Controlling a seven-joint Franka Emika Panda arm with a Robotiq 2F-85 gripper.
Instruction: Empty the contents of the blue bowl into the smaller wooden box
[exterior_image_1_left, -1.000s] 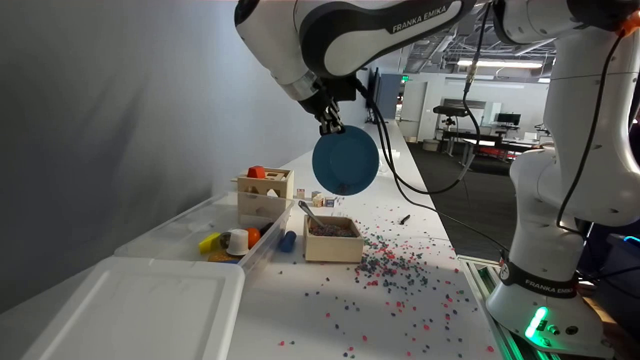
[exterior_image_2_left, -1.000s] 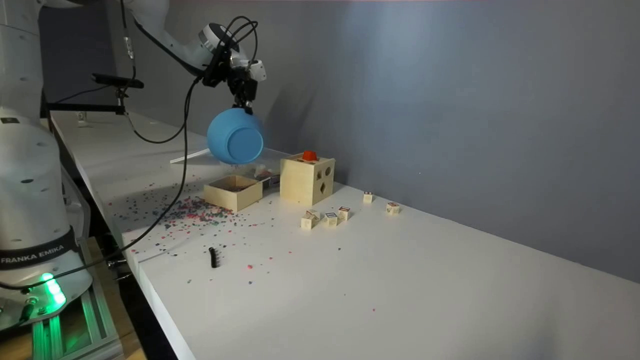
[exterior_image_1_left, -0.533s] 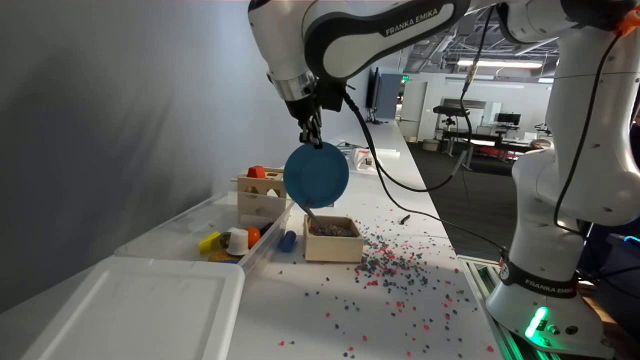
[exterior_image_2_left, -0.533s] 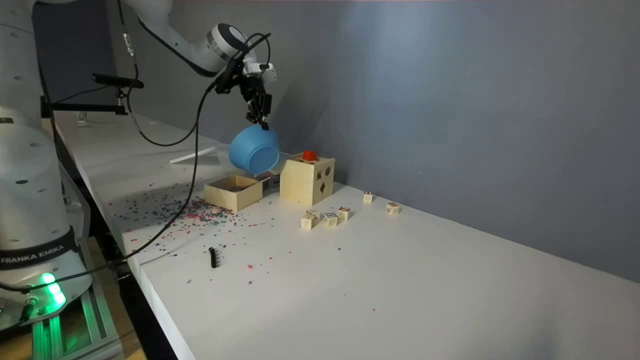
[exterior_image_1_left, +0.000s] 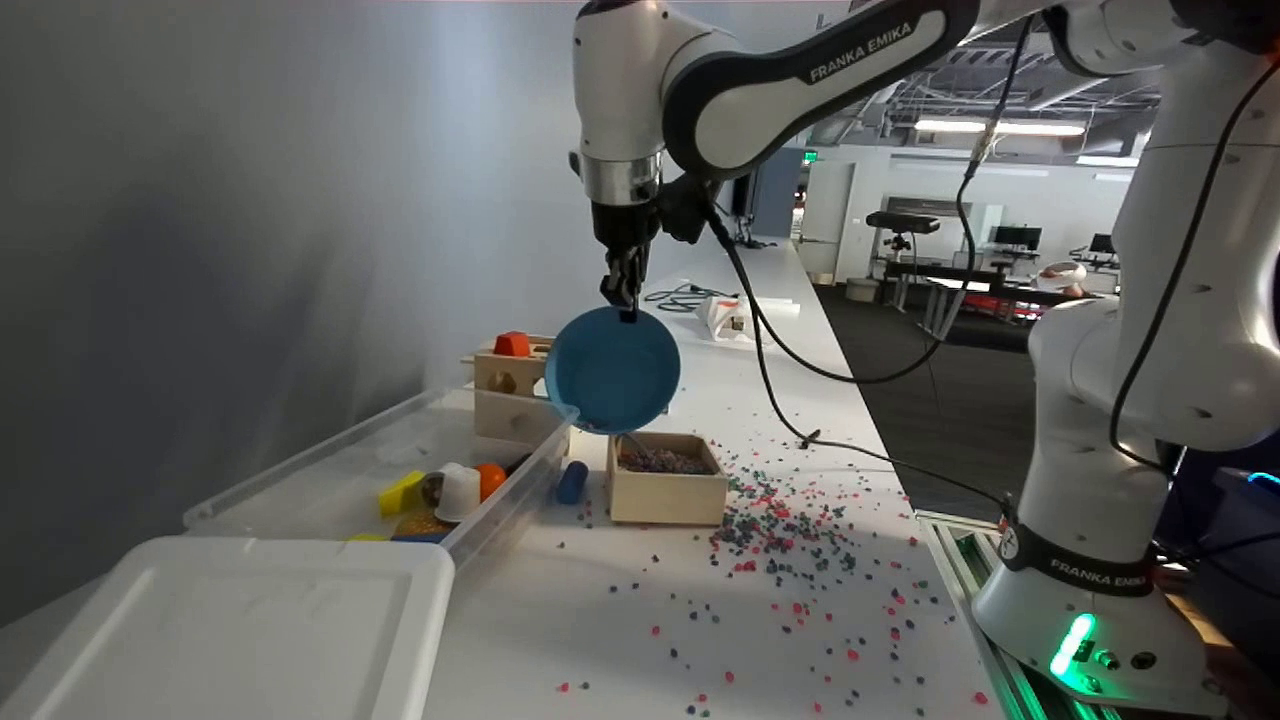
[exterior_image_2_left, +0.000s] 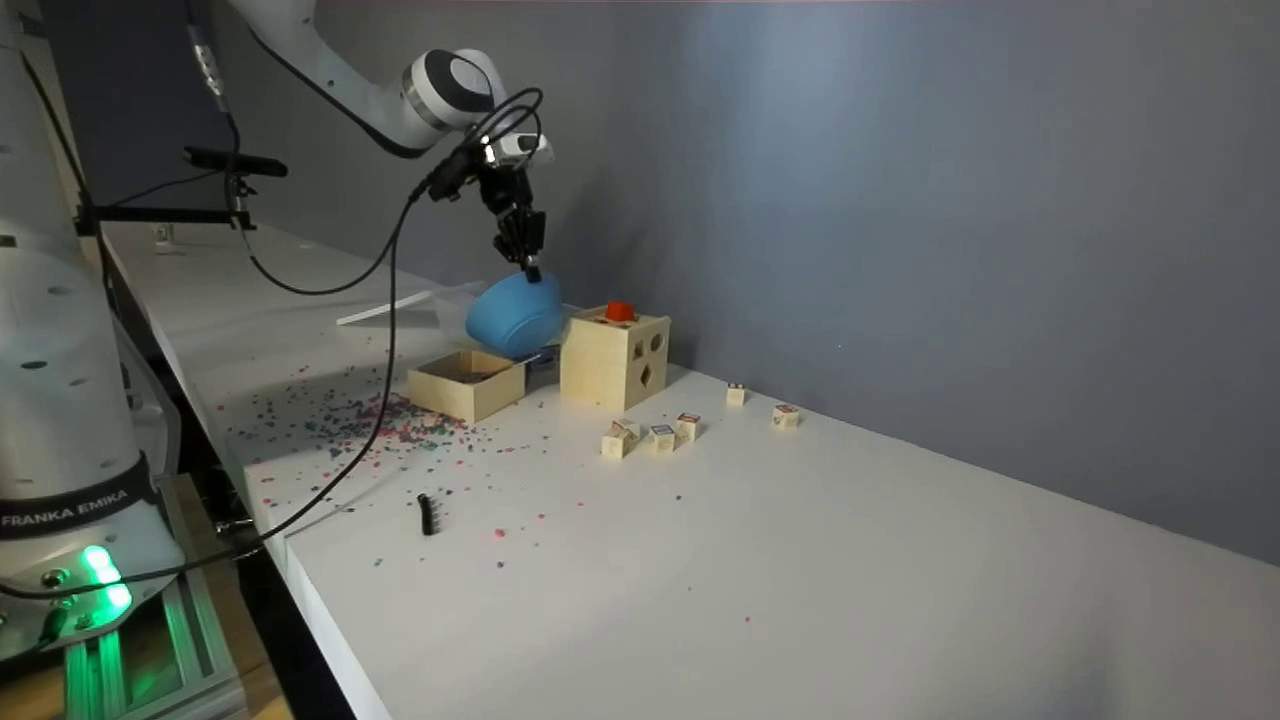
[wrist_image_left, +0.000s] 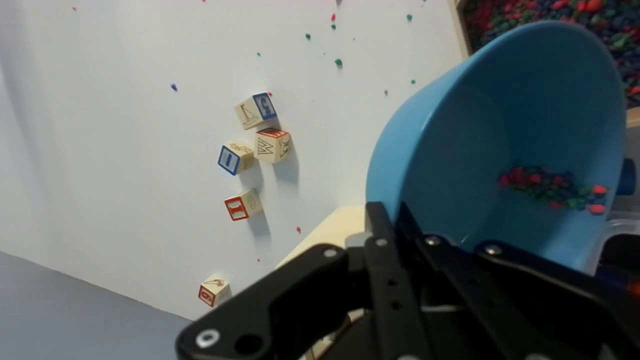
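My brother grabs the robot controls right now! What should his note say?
Gripper: shut on the rim of the blue bowl.
Bowl: tilted in the air near the smaller wooden box, which sits on the table.
Beads: many in the box, a small heap in the bowl, others scattered on the table.
Done: bowl gripped and tilted.
Left: tip that heap into the box; probably centre the bowl over it first.

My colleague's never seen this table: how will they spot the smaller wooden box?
On the white table, find the dense scatter of tiny coloured beads. The smaller wooden box, low and pale, stands at the scatter's edge. Unlike the taller wooden box with shaped holes, it is open-topped and holds beads.
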